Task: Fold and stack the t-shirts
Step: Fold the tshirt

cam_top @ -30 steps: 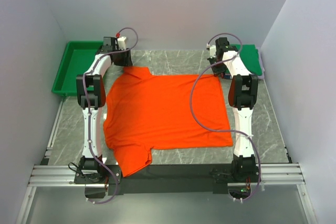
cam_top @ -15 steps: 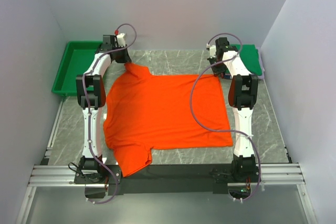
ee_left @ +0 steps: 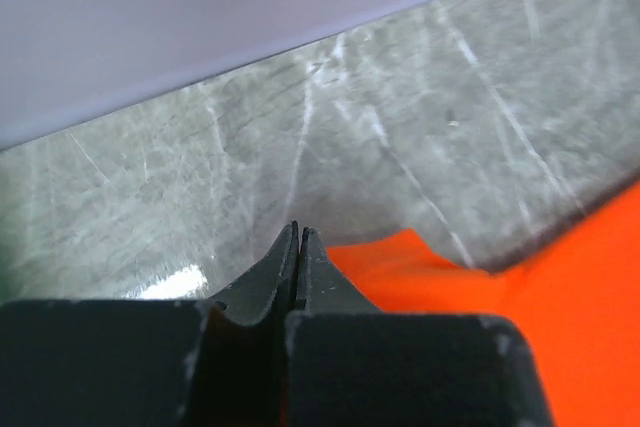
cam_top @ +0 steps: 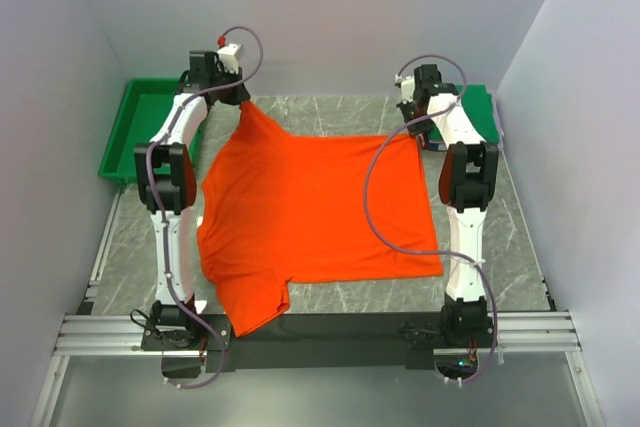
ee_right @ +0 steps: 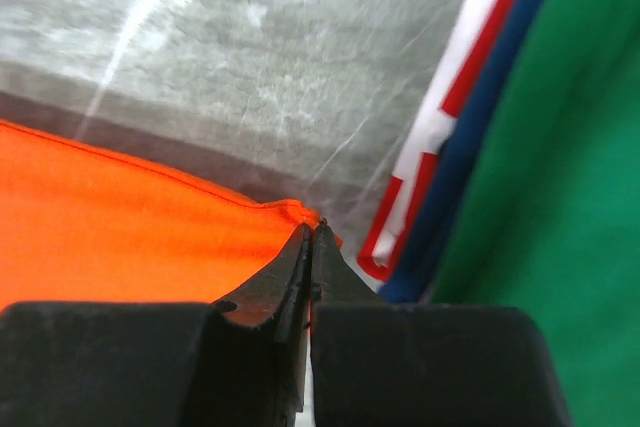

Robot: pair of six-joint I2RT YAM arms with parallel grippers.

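The bright orange-red t-shirt [cam_top: 310,207] lies spread on the grey table, its far edge pulled up at both corners. My left gripper [cam_top: 240,99] is shut on the far left corner, and the cloth rises to it in a peak. In the left wrist view the jaws [ee_left: 298,231] are pressed together with orange cloth [ee_left: 560,297] beside and under them. My right gripper [cam_top: 417,130] is shut on the far right corner; its tips [ee_right: 313,229] pinch the hem of the shirt [ee_right: 120,217]. A folded stack lies just right of them: green [ee_right: 560,147], blue [ee_right: 480,147], red and white [ee_right: 470,27].
A rigid green tray [cam_top: 140,127] stands at the far left beside the left arm. The folded green shirt [cam_top: 480,112] sits at the far right, close to the right wrist. White walls enclose the table on three sides. A sleeve hangs over the near edge [cam_top: 255,312].
The left gripper closed on the shirt's far left corner and lifted it up and back into a peak. The right gripper raised its corner slightly.
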